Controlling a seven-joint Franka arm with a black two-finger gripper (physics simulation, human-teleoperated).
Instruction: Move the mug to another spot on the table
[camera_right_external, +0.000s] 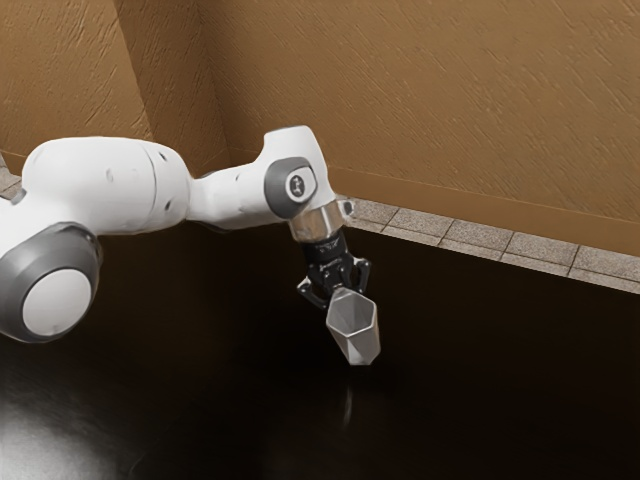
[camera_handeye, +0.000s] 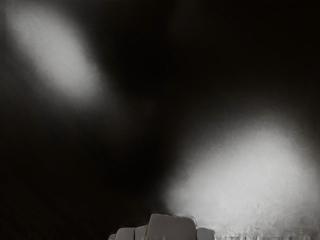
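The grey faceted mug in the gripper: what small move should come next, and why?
Probably a short sideways carry, keeping it low over the table. The black two-finger gripper is shut on the grey faceted mug, which hangs tilted above the glossy dark table with a gap down to its faint reflection. So it looks lifted and not yet set down.

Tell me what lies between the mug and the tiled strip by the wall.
Nothing: the exterior view shows only bare dark table between the mug, held by the gripper, and the tiled strip.
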